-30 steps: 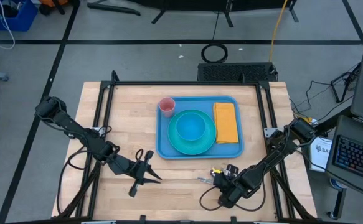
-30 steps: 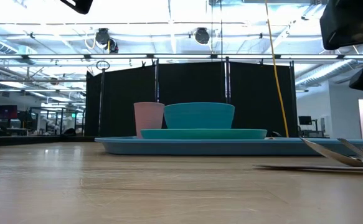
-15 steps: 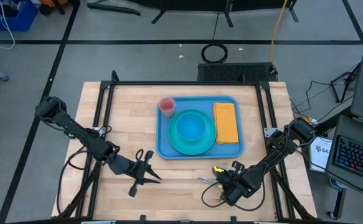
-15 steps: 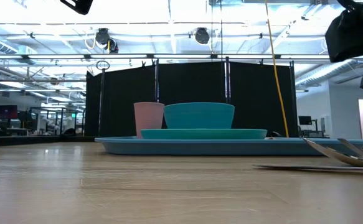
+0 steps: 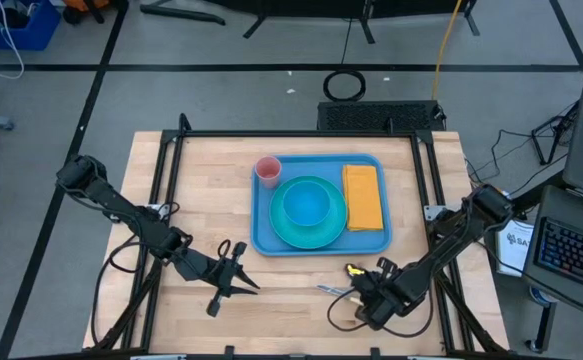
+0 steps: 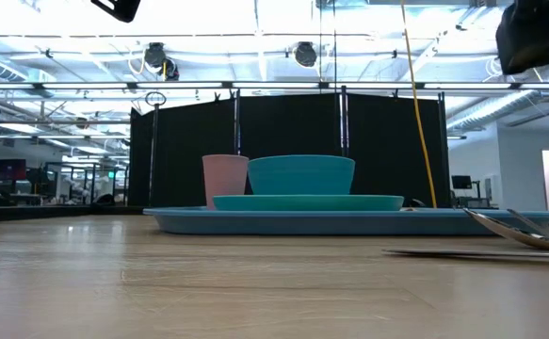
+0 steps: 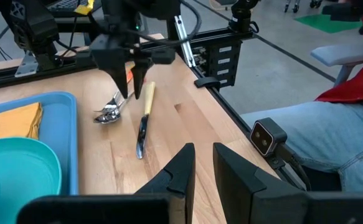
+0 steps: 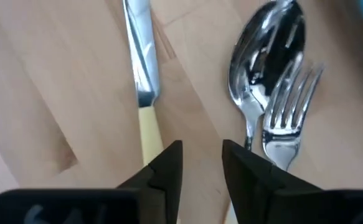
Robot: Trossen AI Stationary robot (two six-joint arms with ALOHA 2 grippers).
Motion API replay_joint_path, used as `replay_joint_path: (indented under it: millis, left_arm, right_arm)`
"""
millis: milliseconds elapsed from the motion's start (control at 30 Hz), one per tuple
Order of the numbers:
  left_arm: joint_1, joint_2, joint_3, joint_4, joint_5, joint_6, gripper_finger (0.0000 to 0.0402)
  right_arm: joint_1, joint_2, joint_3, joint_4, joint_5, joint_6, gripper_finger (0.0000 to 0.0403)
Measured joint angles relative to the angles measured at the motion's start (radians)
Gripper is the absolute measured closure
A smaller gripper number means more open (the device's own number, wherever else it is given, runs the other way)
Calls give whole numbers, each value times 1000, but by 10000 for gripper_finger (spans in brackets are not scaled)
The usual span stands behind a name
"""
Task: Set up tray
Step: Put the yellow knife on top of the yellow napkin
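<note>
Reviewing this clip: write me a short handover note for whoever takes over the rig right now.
Right gripper: open, empty, over the cutlery on the table's near side.
Left gripper: idle above the table, left of the cutlery, holding nothing.
Tray: mid-table, carrying pink cup, turquoise plate with bowl, orange napkin.
Cutlery: knife, spoon and fork lie on the wood, off the tray.

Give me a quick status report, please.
Right pincer open above knife, spoon, fork. Left pincer idle, empty. Tray holds dishes.
</note>
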Motion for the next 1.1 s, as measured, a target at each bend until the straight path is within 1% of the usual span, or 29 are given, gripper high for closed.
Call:
replay_joint_path:
  millis: [133,200,367,533,600,700,833,1100]
  left_arm:
    - [0,0,0,-1,0,0,339]
    - [0,0,0,-1,0,0,339]
    - [0,0,0,0,0,-5,339]
    - [0,0,0,0,0,-6,339]
    - [0,0,0,0,0,-6,339]
    - [0,0,0,0,0,-6,339]
    - [0,0,0,0,0,-7,339]
    - [0,0,0,0,0,-9,339]
  right_arm:
    - [12,-7,0,-48,0,71,308]
    - [12,-7,-9,-40,-5,82,308]
    - [11,-7,-45,-32,-48,130,302]
    - [11,-7,-92,47,-61,131,298]
    - [11,-7,-108,75,-82,129,299]
    - [11,-7,-120,106,-83,126,303]
    - [11,-7,-123,132,-82,90,304]
    - [11,-7,-124,157,-80,73,305]
